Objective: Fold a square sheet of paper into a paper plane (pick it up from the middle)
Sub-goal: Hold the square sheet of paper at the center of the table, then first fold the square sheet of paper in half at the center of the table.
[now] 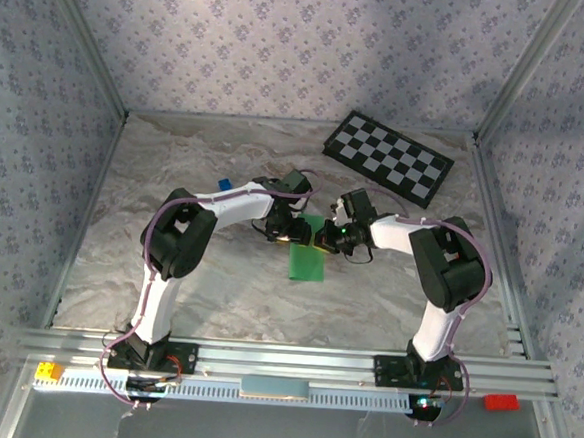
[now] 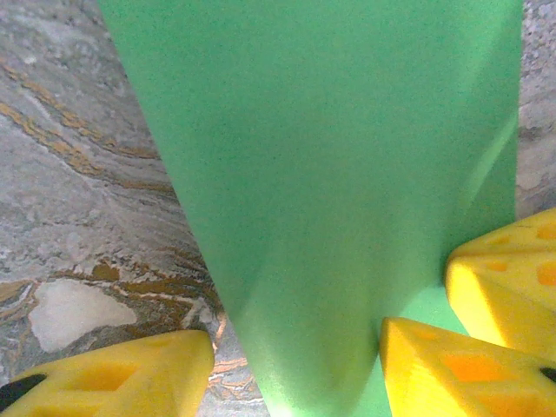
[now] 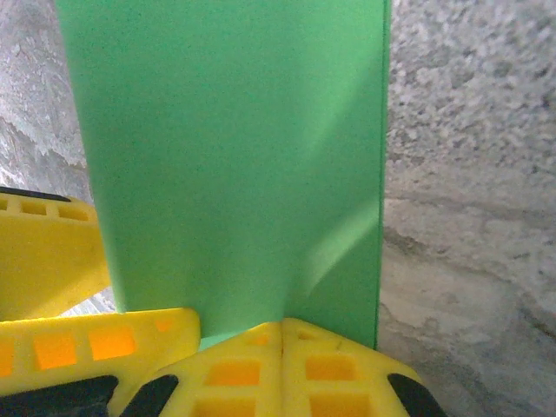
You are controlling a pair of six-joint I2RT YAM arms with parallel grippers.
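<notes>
The square sheet of paper (image 1: 309, 256) is bright green and folded into a narrow band at the table's middle, between both grippers. My right gripper (image 3: 282, 360) is shut on the sheet's (image 3: 234, 156) right side, fingertips pressed together. In the top view it (image 1: 327, 238) sits at the band's right side. My left gripper (image 2: 291, 382) is open. Its yellow fingers (image 2: 113, 373) straddle a bulging fold of the sheet (image 2: 330, 174) without pinching it. From above it (image 1: 291, 229) is at the band's left side. No paper plane is in view.
A black-and-white checkerboard (image 1: 388, 158) lies at the back right. A tiny blue block (image 1: 224, 184) sits behind the left arm. A yellow block (image 1: 49, 370) and a red block (image 1: 501, 401) rest on the front rail. Patterned walls enclose the marbled table (image 1: 175, 171).
</notes>
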